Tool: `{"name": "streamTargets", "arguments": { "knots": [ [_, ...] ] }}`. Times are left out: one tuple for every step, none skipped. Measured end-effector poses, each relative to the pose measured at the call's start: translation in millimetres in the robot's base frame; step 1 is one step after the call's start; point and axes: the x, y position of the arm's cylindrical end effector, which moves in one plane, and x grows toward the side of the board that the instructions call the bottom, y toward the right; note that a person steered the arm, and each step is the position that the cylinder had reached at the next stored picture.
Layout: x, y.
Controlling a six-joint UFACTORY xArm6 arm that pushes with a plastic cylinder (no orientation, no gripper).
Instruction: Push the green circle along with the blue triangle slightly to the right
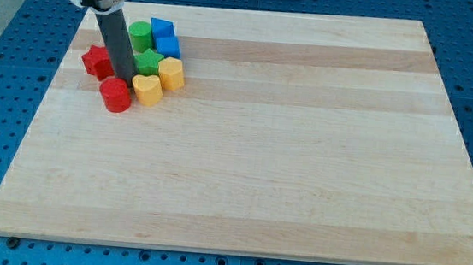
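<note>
The green circle (140,32) stands near the board's top left, in a tight cluster of blocks. Two blue blocks touch it on the right: one (161,28) at the cluster's top and one (168,47) just below it. The top one of them is the triangle. My rod comes down from the view's top left. My tip (126,81) rests in the middle of the cluster, below the green circle, just left of a green star-like block (148,62) and just above the red circle (115,95).
A red star-like block (98,60) lies left of the rod. A yellow hexagon (171,73) and a yellow heart (147,89) sit at the cluster's lower right. The wooden board (303,155) lies on a blue perforated table.
</note>
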Motion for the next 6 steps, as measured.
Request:
{"name": "streamTargets", "arguments": {
  "knots": [
    [-41.5,-16.5],
    [-60.9,-23.6],
    [-64.0,-25.8],
    [-102.4,-31.9],
    [-131.7,-32.4],
    [-119.2,-10.2]
  ]
}}
